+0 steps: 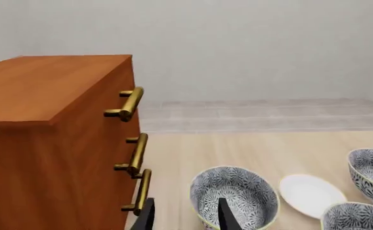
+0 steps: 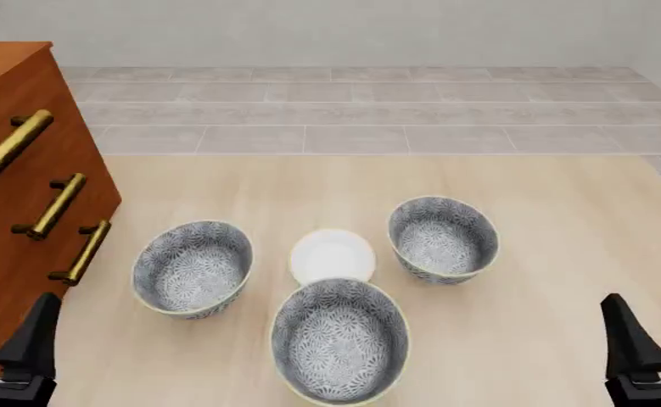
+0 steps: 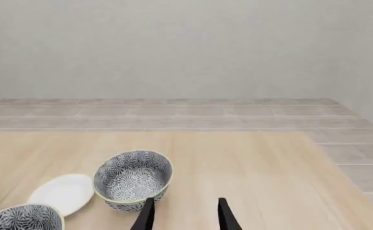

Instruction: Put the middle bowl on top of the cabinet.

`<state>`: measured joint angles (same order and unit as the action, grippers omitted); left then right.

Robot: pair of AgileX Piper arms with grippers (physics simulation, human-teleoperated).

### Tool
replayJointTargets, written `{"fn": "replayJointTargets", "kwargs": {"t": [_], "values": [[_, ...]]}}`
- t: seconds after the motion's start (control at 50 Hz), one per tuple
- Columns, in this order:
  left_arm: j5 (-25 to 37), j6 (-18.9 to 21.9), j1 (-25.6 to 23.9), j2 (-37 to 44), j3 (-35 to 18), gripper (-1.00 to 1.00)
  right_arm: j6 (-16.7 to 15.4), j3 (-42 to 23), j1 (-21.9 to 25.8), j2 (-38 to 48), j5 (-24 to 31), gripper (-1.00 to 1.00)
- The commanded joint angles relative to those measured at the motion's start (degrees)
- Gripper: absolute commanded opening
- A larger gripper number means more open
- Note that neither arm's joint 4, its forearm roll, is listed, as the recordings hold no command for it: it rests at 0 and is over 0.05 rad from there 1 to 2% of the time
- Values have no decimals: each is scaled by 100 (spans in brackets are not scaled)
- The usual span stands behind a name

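Note:
The middle bowl, floral grey-and-white with a pale rim, stands upright nearest the front edge, between a left bowl and a right bowl. It also shows in the left wrist view and the right wrist view. The reddish-brown cabinet with brass handles stands at the left, its flat top bare. My left gripper is open beside the cabinet's front, holding nothing. My right gripper is open at the front right, holding nothing.
A small white plate lies flat among the three bowls. The left bowl sits just ahead of my left fingers, close to the cabinet handles. The right bowl lies ahead of my right gripper. Tiled floor lies beyond the table's far edge.

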<state>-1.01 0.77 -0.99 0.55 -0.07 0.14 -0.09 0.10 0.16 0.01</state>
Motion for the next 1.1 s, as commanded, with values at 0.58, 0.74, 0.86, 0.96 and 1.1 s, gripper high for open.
{"fn": "replayJointTargets", "kwargs": {"t": [0.58,0.74,0.86,0.96,1.1], "values": [[-1370,-285,338,2966,-308,100,-90,-22,-37,47,-1,100],[-1621,-484,235,3972,-557,100,-93,-24,-41,50,10,100],[-1699,-966,6,4870,-789,100,-95,-13,-50,56,8,100],[-1511,-711,91,4858,-967,100,-95,-16,-54,59,3,100],[-1357,-672,92,4960,-1117,100,-90,-16,-65,43,18,100]]}}
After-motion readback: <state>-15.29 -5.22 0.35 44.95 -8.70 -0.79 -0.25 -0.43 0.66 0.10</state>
